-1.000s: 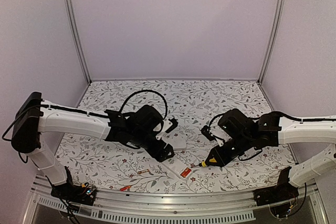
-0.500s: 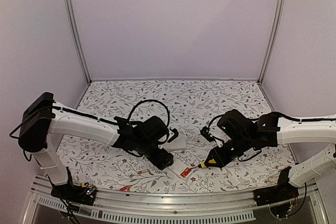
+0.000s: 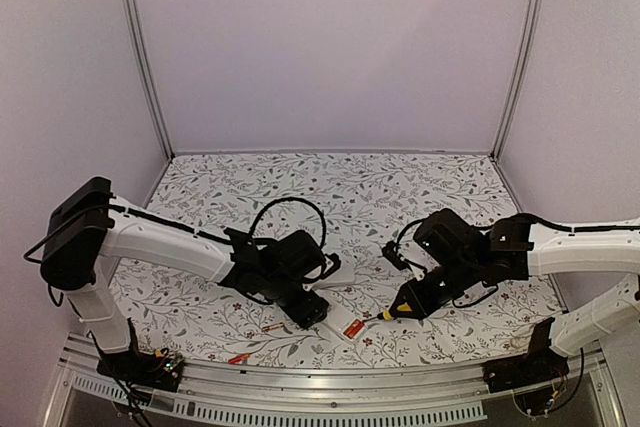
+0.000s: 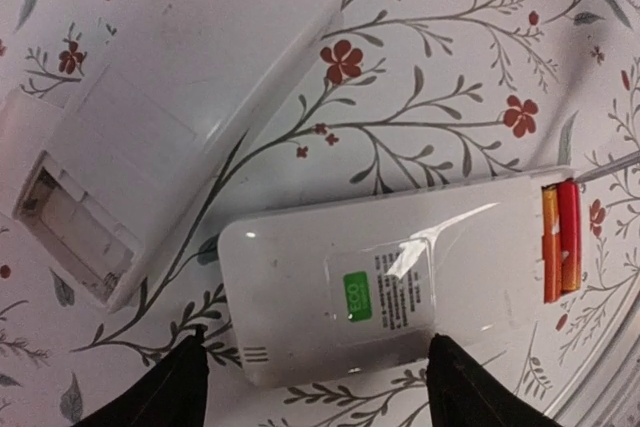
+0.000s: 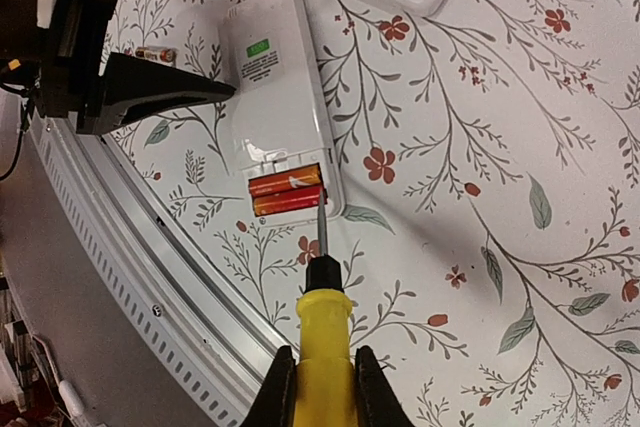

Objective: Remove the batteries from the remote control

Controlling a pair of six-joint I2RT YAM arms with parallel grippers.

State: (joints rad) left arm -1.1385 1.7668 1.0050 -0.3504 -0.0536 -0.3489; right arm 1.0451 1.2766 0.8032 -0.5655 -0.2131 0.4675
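Three pale lilac walls (image 3: 330, 47) with two metal corner posts (image 3: 140, 47) close in a table (image 3: 400, 187) covered in white cloth printed with grey sprigs and small red flowers.

Counted from the top view: two arms, two white remotes, one screwdriver (image 5: 322, 317), and two batteries (image 4: 560, 242) seated in their bay. At about 7 o'clock on the table lie what seem to be two more loose batteries (image 3: 271, 327), though they are too small there to be sure.

The remote (image 4: 400, 287) being worked on lies back-up at 6 o'clock near the front rail, with a green label and its cover off. The seated batteries are slim red-orange cylinders, side by side and touching, filling the open bay at the remote's end. The second remote (image 4: 170, 97) lies just beside it towards 12 o'clock, and its own bay is open.

The left gripper (image 4: 318, 352) has its fingers spread wide, straddling the labelled remote's closed end; whether they touch it cannot be told. The right gripper (image 5: 322, 377) has its fingers clamped on the screwdriver's yellow handle. The shaft points to 12 o'clock in the wrist view, with the tip at the edge of the nearer battery.
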